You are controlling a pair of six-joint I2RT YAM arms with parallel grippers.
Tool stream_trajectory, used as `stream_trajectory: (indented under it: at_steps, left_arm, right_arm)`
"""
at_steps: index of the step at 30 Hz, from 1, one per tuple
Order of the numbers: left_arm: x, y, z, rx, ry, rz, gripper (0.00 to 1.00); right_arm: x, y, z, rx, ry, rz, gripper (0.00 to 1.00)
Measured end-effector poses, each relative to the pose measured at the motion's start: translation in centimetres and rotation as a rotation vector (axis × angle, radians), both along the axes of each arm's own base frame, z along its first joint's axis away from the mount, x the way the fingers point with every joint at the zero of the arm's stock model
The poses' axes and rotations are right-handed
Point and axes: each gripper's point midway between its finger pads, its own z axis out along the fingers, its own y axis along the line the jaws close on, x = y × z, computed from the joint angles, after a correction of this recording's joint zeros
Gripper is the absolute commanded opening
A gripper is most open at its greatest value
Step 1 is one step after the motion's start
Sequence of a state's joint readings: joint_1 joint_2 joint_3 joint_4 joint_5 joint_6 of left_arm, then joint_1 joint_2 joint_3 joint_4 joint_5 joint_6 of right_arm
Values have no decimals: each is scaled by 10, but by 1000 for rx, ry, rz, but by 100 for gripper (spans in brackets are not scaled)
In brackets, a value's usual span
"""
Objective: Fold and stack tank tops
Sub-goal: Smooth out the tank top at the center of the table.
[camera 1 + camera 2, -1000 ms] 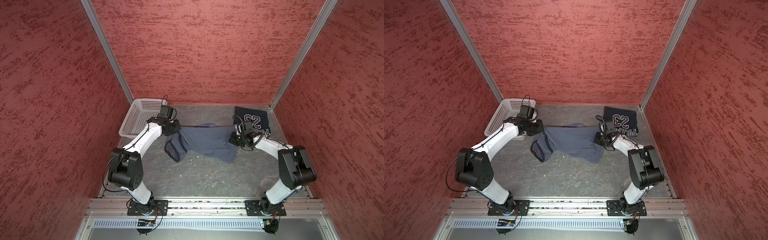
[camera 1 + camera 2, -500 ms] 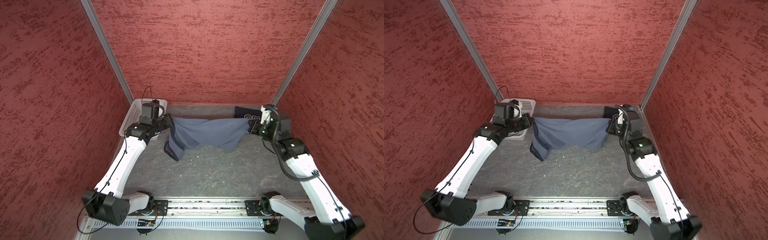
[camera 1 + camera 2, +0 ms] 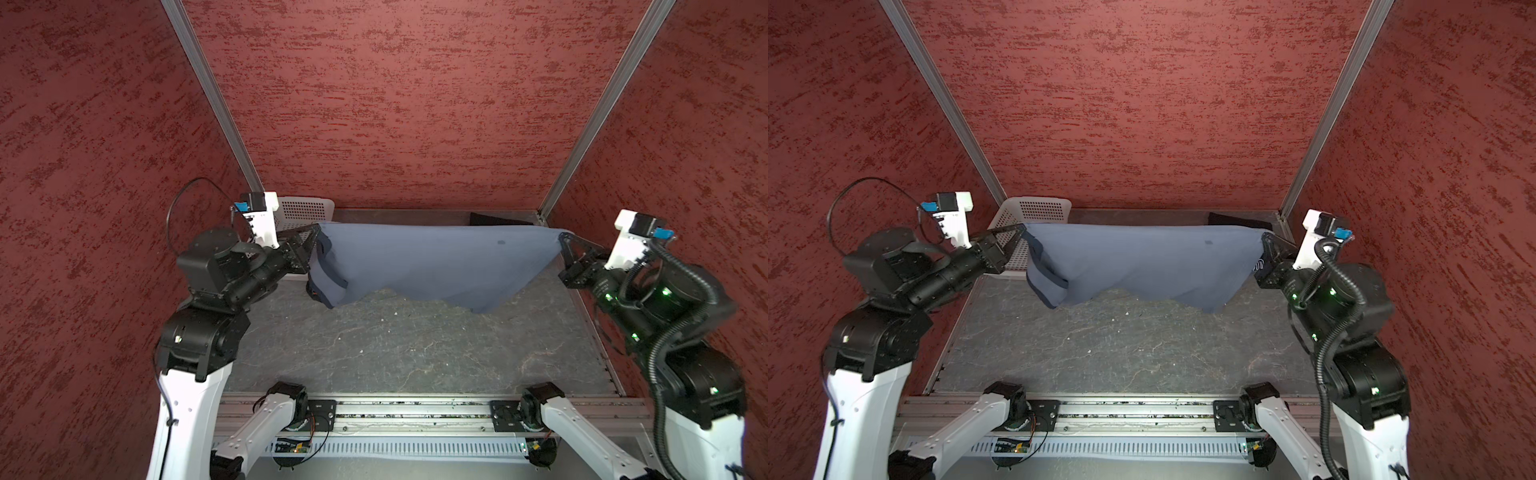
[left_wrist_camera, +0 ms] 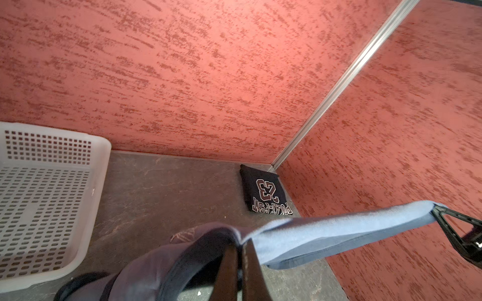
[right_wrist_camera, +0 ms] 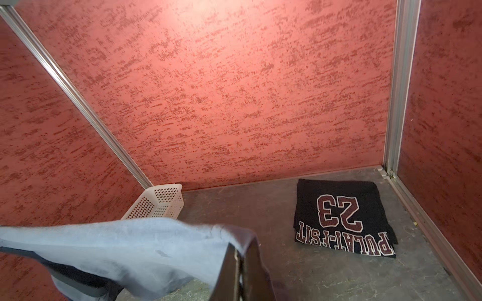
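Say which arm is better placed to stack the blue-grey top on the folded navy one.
Right, probably. The right gripper, shut on one end of the blue-grey tank top, hangs near the folded navy tank top; the left gripper holds the other end by the white basket.

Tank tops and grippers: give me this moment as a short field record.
left gripper: shut on one corner of the blue-grey tank top
right gripper: shut on the opposite corner
blue-grey tank top: lifted, stretched between them, rest hanging toward the table
navy tank top: folded flat on the table, far corner, right arm's side
basket: far corner, left arm's side
stack: not yet made
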State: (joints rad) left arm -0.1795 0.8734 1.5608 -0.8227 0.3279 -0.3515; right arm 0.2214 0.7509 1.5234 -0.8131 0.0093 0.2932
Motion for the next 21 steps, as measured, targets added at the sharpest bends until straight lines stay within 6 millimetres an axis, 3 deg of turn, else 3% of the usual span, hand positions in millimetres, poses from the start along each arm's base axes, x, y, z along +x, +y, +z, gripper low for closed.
stream_trajectory:
  at_steps: [4, 7, 10, 12, 14, 16, 18, 21]
  left_arm:
    - [-28, -3, 20, -1, -81, -52, 0]
    - [-34, -7, 31, -6, -121, -80, 0]
    - [-16, -14, 25, -7, -91, -106, 0]
    - [15, -22, 10, -10, -25, -118, 0]
    - [51, -30, -16, -4, 68, -123, 0]
    - [89, -42, -52, 12, 185, -128, 0]
    - [133, -54, -104, 48, 333, -114, 0]
    - [178, -67, -182, 98, 528, -92, 0]
  right_arm:
    - [-20, -7, 20, 3, -60, -12, 0]
    - [-24, -15, 29, 4, -78, -57, 0]
    - [-12, -23, 29, -6, -60, -115, 0]
    - [10, -26, 19, -25, -12, -160, 0]
    - [37, -27, 3, -49, 47, -200, 0]
    - [72, -26, -25, -83, 133, -237, 0]
    - [109, -27, -61, -117, 235, -269, 0]
    - [161, -37, -121, -134, 386, -310, 0]
